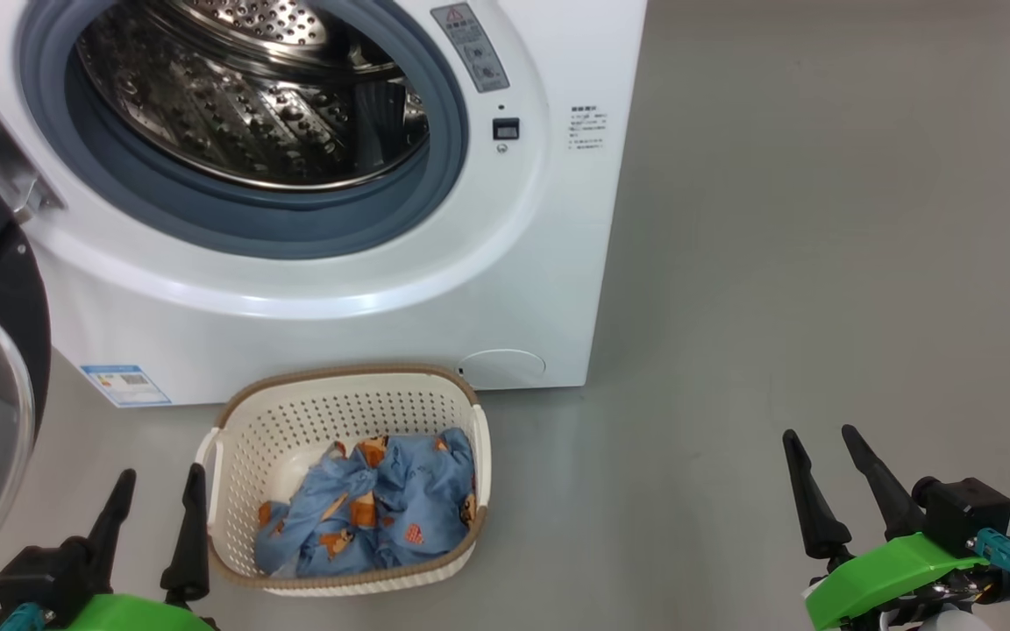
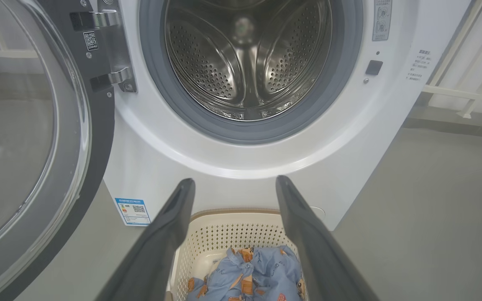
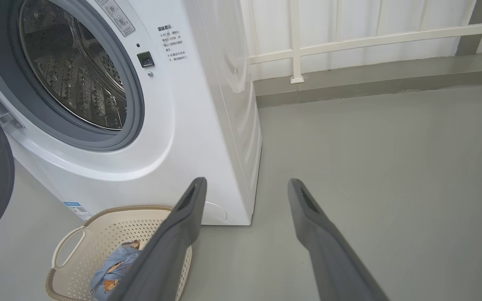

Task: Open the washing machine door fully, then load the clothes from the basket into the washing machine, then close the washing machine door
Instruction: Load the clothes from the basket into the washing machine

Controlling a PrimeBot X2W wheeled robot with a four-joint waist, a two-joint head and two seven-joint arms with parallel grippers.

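Left pincer just beside basket

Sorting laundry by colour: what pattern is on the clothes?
Clothes: light blue with orange cartoon figures; clearest in head view.

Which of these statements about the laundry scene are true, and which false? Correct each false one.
1. The washing machine door stands open. True.
2. The clothes lie inside the washing machine. False: they lie in the basket.
3. The basket stands on the floor in front of the washing machine. True.
4. The left arm's jaws grip the clothes. False: both arms' jaws are open and hold nothing.
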